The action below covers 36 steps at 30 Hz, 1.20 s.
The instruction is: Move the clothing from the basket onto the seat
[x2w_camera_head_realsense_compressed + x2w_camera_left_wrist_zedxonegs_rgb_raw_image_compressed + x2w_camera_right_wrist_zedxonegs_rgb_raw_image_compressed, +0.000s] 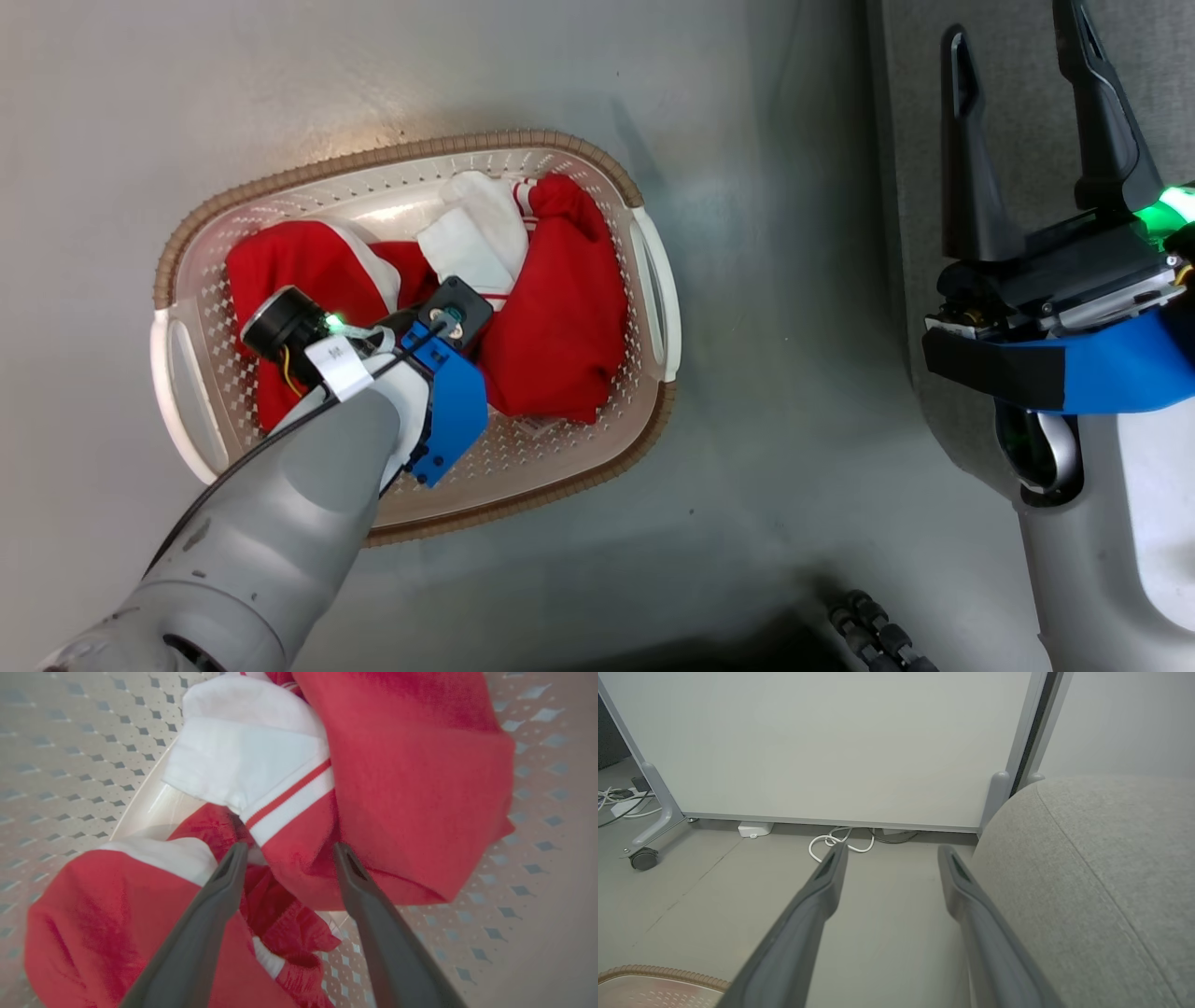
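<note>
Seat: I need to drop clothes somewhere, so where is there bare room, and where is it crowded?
The seat is bare fabric where visible, beside the open right gripper. The floor between basket and seat is bare too. Crowded: the basket, where clothing covers most of the base and the open left gripper reaches in.
</note>
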Available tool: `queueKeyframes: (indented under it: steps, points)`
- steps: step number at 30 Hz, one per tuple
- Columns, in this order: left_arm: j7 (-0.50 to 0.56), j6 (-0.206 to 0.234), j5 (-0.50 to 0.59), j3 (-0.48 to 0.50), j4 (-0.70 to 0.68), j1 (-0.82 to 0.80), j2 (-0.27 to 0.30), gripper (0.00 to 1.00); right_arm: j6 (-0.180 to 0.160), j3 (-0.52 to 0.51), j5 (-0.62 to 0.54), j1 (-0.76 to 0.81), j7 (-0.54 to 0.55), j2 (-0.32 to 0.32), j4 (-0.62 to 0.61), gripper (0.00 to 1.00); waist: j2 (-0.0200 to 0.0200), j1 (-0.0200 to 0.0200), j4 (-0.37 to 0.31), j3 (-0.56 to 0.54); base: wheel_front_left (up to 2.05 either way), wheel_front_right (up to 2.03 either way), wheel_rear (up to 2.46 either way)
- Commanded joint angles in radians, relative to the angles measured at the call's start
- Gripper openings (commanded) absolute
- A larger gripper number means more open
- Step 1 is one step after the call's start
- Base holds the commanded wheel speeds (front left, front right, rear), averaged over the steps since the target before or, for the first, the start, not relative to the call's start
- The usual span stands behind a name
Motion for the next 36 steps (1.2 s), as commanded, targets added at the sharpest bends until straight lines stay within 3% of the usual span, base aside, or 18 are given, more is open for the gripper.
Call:
queueKeyframes:
  steps: [1,10,17,18,19,26,36]
  points:
    - [0.005,0.0,-0.021,-0.005,-0.004,-0.027,0.007,1.0,0.0,-0.002,-0.006,-0.018,-0.004,-0.006,-0.01,1.0,0.0001,-0.0001,0.0,0.019,0.0,0.0,0.0]
    - [0.075,0.0,-0.161,-0.053,-0.03,-0.069,0.009,1.0,0.0,0.0,-0.002,-0.01,-0.004,-0.012,-0.044,1.0,0.0001,-0.0001,-0.001,0.088,0.0,0.0,0.0]
    - [0.045,0.0,-0.253,-0.103,-0.081,-0.102,-0.001,1.0,0.0,-0.001,-0.008,-0.002,-0.004,-0.013,-0.053,1.0,0.0001,-0.0001,0.006,0.122,0.0,0.0,0.0]
    - [0.034,0.0,-0.257,-0.11,-0.075,-0.109,0.001,0.82,0.0,-0.001,-0.008,-0.002,-0.004,-0.011,-0.053,1.0,0.0001,-0.0001,0.007,0.123,0.0,0.0,0.0]
    - [0.031,0.0,-0.255,-0.12,-0.068,-0.111,0.001,0.0,0.0,0.0,-0.007,-0.003,-0.004,-0.01,-0.051,1.0,0.0001,-0.0001,0.007,0.124,0.0,0.0,0.0]
    - [-0.022,0.0,-0.281,-0.15,-0.062,-0.107,0.0,0.0,0.0,-0.005,0.001,-0.019,-0.004,-0.011,-0.042,1.0,0.0001,-0.0001,0.013,0.097,0.0,0.0,0.0]
    - [-0.227,0.0,-0.352,-0.149,-0.048,-0.081,-0.022,0.0,0.0,-0.012,-0.002,0.023,-0.004,-0.029,-0.009,1.0,0.0001,-0.0001,0.064,-0.049,0.0,0.0,0.0]
